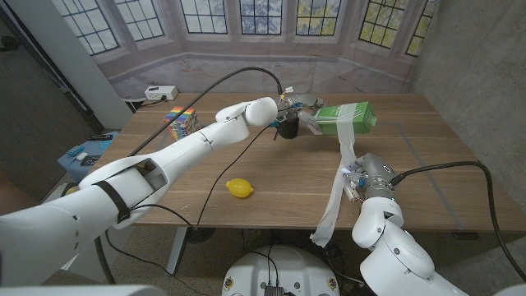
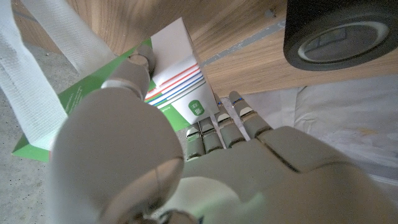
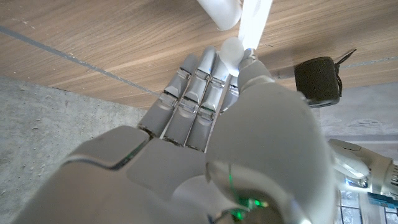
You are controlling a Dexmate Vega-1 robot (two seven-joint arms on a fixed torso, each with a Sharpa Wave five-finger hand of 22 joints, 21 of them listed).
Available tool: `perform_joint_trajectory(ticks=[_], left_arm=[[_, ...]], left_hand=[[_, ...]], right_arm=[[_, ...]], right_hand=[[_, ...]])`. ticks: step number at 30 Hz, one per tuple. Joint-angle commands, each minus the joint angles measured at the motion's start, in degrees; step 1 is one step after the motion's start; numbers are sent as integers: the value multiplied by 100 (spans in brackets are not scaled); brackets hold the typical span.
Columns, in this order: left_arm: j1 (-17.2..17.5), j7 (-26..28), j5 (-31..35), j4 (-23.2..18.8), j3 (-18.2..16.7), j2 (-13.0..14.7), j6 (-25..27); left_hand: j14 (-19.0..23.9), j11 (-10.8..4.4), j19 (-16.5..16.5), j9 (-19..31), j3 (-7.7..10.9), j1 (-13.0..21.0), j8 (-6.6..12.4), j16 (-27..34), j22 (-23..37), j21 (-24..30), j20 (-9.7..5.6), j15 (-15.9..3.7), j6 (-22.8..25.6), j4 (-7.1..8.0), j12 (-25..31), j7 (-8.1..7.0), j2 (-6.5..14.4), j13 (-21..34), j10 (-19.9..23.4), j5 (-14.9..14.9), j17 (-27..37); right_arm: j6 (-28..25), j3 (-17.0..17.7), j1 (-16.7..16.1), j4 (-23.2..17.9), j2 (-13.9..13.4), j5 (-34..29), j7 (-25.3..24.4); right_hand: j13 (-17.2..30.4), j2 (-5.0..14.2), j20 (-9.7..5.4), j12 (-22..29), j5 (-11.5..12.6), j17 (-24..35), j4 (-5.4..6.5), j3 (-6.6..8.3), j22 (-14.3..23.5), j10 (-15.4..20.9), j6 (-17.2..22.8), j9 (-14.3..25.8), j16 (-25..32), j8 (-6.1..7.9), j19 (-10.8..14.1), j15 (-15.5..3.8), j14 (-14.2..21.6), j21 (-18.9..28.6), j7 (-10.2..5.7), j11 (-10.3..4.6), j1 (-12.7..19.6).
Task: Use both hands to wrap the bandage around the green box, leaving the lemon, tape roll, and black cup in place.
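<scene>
Your tabletop runs wide across the middle of the head view, with broad bare wood at centre and lower centre. Its front edge cuts across the lower third of the frame, and your right robot hand sits at lower right, just inside that edge. It pinches the bandage, whose loose tail hangs over the edge and down to lower centre-right.

From that pinch the bandage climbs to the green box at upper right of centre, near the far edge. Your left robot hand grasps the box at its left end; the left wrist view shows the fingers against the carton.

The black cup stands just left of that robot hand, touching or nearly touching the forearm; you cannot tell which. A colourful striped box sits at upper left, well apart. The lemon lies alone at lower centre-left. The black cup shows in the left wrist view near the box.
</scene>
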Motion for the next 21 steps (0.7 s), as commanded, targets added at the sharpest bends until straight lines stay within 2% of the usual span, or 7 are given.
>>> perform_joint_trajectory(ticks=[1, 14, 21], left_arm=[[25, -9, -156, 100, -34, -7, -141], [8, -108, -200, 90, 2, -15, -158], [7, -147, -227, 84, 17, -35, -213]], left_hand=[[45, -271, -3, 6, 52, -242, 1237, -13, 23, 23, 19, 19, 395, 22, 54, 17, 485, 25, 335, 25, 29], [47, -262, -1, 1, 45, -242, 1249, -13, 24, 24, 19, 14, 405, 15, 66, 21, 487, 34, 346, 34, 30], [50, -286, -1, -4, 45, -248, 1255, -17, 25, 25, 21, 17, 416, 14, 75, 23, 482, 39, 361, 40, 27]], right_arm=[[-21, 303, 120, 144, -288, 1122, -583], [237, 497, 321, 401, -570, 1917, -1004], [339, 550, 502, 575, -809, 2198, -1104]], right_hand=[[21, 93, -156, 43, 35, 27, -3, -26, 8, 134, 50, 14, -11, -15, 62, -587, 65, 24, 19, -96, 147], [22, 97, -166, 32, 38, 39, 0, -34, 8, 135, 53, 16, -35, -18, 65, -587, 76, 25, 10, -111, 149], [20, 97, -171, 28, 38, 46, 0, -40, 8, 147, 46, 17, -48, -23, 70, -588, 85, 26, 4, -118, 151]])
